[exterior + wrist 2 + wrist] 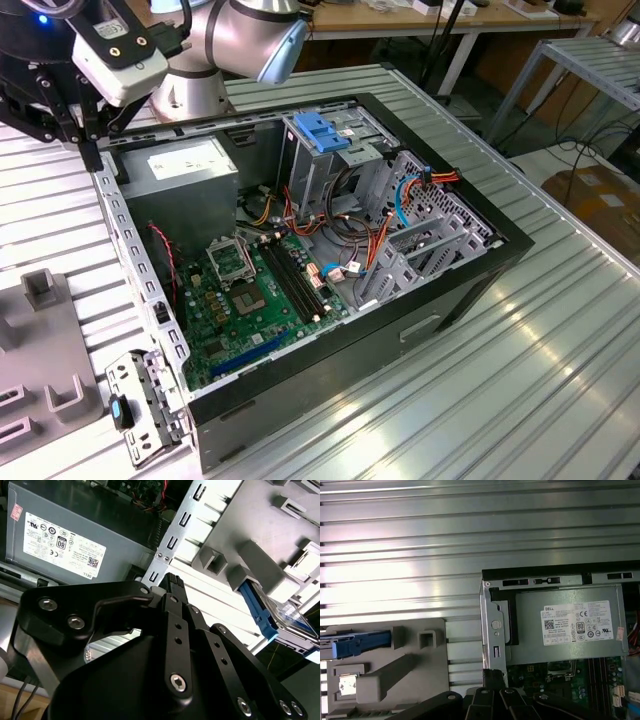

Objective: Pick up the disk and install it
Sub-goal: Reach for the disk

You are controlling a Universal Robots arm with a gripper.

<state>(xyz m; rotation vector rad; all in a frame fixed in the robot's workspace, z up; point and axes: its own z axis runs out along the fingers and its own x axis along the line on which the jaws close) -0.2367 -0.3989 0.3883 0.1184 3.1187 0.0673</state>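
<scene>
The disk [355, 644] lies in a grey fixture [410, 680] on the ribbed surface [470, 530]. It is off to one side of the tool [170, 584] and apart from it. In the second wrist view the disk's blue rail and labelled face show at the fixture's far end. The tool hangs just above the metal side wall [492, 630] of the open case [330, 370], between the fixture and the power supply [570, 625]. The tool is narrow, its fingers shut. The power supply sits in the case corner nearest the tool. Farther from the tool, the motherboard [250, 300] lies on the case floor. Beyond it stands the cage [335, 175] with its blue latch [320, 130], well apart from the tool.
</scene>
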